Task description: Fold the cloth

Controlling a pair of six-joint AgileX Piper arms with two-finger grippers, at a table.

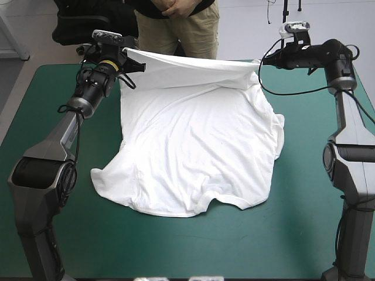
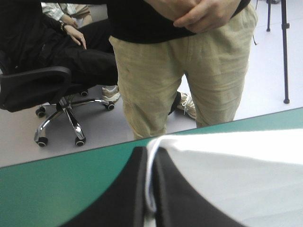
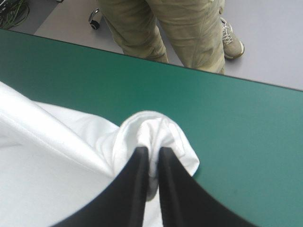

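The white T-shirt [image 1: 193, 146] lies across the middle of the teal-green table, its far hem lifted and stretched between both grippers near the far edge. My left gripper [image 1: 139, 62] is shut on the T-shirt's far left corner; in the left wrist view the white cloth [image 2: 236, 165] runs in a thin sheet between the black fingers [image 2: 128, 194]. My right gripper [image 1: 261, 63] is shut on the far right corner, where a bunched fold of the T-shirt [image 3: 151, 130] bulges over its fingertips [image 3: 150, 152]. The sleeves and collar rest on the table toward the near side.
Bare teal-green cover [image 1: 304, 222] shows on all sides of the T-shirt. The table's far edge [image 3: 189, 68] lies just beyond both grippers.
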